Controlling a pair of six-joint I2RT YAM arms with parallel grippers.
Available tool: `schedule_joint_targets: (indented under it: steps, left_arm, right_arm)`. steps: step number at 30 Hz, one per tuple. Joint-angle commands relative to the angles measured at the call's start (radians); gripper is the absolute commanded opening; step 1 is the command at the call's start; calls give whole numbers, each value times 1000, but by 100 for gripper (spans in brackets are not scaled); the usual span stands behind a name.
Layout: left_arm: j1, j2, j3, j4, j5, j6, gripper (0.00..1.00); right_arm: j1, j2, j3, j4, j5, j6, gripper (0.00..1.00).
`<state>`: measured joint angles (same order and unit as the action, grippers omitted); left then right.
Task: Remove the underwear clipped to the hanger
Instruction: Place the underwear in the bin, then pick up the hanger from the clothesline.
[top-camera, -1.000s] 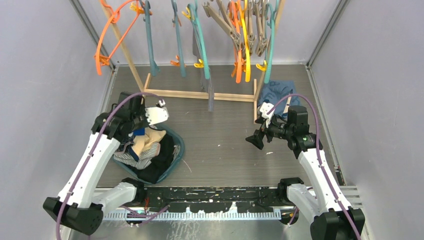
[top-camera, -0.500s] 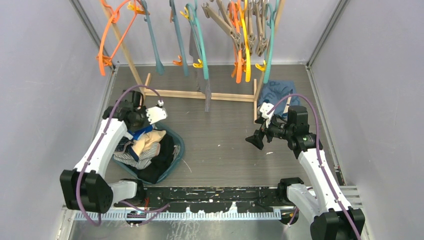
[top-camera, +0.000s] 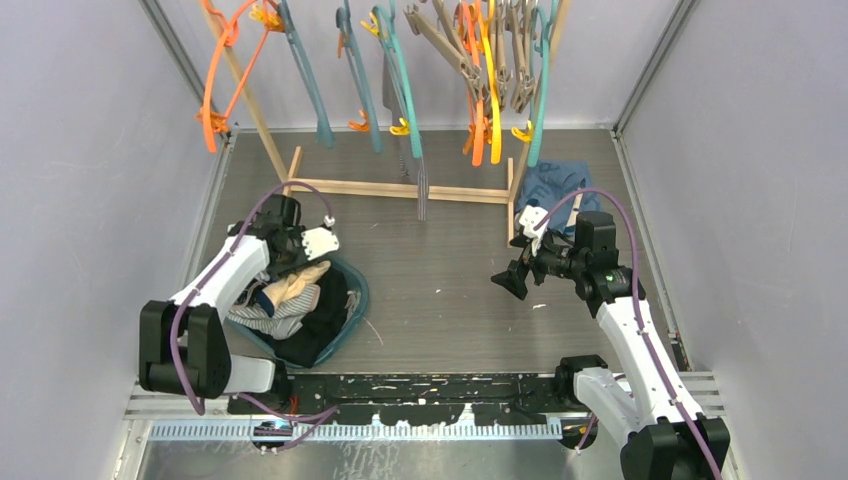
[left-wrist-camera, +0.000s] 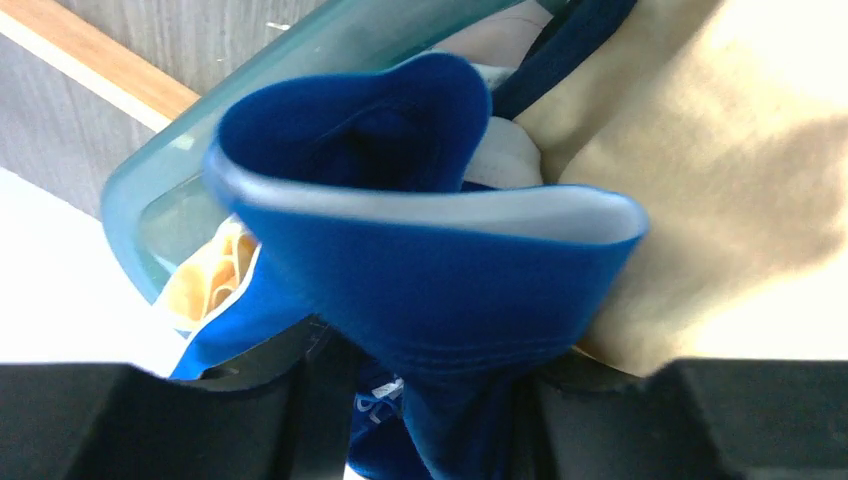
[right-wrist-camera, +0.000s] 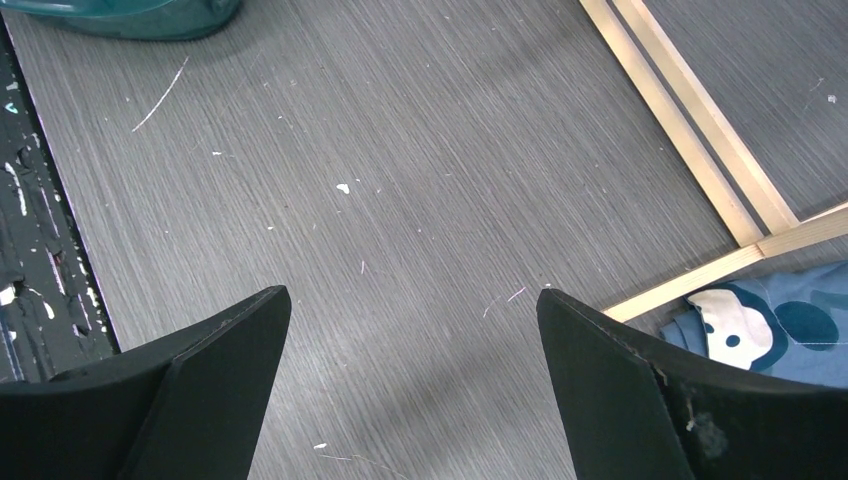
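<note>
My left gripper (top-camera: 290, 262) is low over the teal basket (top-camera: 357, 297) and opening on the bright blue underwear (left-wrist-camera: 430, 290), which bunches between the jaws in the left wrist view (left-wrist-camera: 430, 410). Under it lie a beige garment (top-camera: 300, 283), a grey striped one (top-camera: 262, 318) and a dark one (top-camera: 322, 322). A narrow dark pinstriped garment (top-camera: 421, 188) hangs from a teal hanger (top-camera: 400, 70) on the wooden rack. My right gripper (top-camera: 510, 281) is open and empty over bare table, its fingers wide apart in the right wrist view (right-wrist-camera: 415, 330).
Orange (top-camera: 215, 90), teal and beige (top-camera: 450, 50) hangers hang on the wooden rack, whose base bar (top-camera: 400, 188) crosses the table. The blue cartoon-face garment (top-camera: 555, 183) lies behind the right gripper, also in the right wrist view (right-wrist-camera: 775, 320). Grey walls stand on both sides.
My left arm has folded back and lowered its gripper with the blue underwear onto the basket pile. The hangers sway a little. The right arm has not moved.
</note>
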<state>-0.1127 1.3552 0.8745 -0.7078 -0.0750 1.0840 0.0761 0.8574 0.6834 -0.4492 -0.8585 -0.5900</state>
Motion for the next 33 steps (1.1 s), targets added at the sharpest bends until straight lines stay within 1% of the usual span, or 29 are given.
schedule_joint_targets:
  steps: [1,5,6,8,11,14,17,19,21,25,29,31,33]
  left_arm:
    - [5,-91,11,-65,10,-33,51]
    - [5,-212,70,-112,69,-46,70]
    - [5,-236,87,-146,84,-50,75]
    - [5,-280,125,-190,121,-59,83]
    - [5,-338,182,-257,186,-85,92]
    - [5,-381,247,-318,272,-143,100]
    - [5,-407,320,-363,374,-230,98]
    - [5,-408,381,-382,440,-316,98]
    - [5,-405,436,-383,503,-397,98]
    - [5,-390,536,-353,583,-559,98]
    - [-3,-352,638,-335,631,-669,100]
    - [-20,-325,688,-329,620,-707,99]
    - [-60,-294,738,-326,576,-734,98]
  right_arm:
    - [-6,-12,3,12,-24,-13,100]
    - [-6,-16,4,13,-24,-14,100]
    - [-6,-18,3,13,-24,-13,100]
    - [-6,-20,3,13,-24,-14,100]
    - [-6,-24,4,12,-29,-14,100]
    - [-6,-27,5,12,-30,-12,100]
    - [-7,-31,8,12,-30,-8,100]
    - [-6,-34,11,13,-25,-2,100]
    - [-6,-36,14,12,-20,6,100]
    - [-6,-34,15,12,-19,10,100]
    - [-6,-33,15,13,-21,11,100]
    - [-6,-32,16,12,-22,11,100]
    - [-6,-30,15,13,-23,10,100]
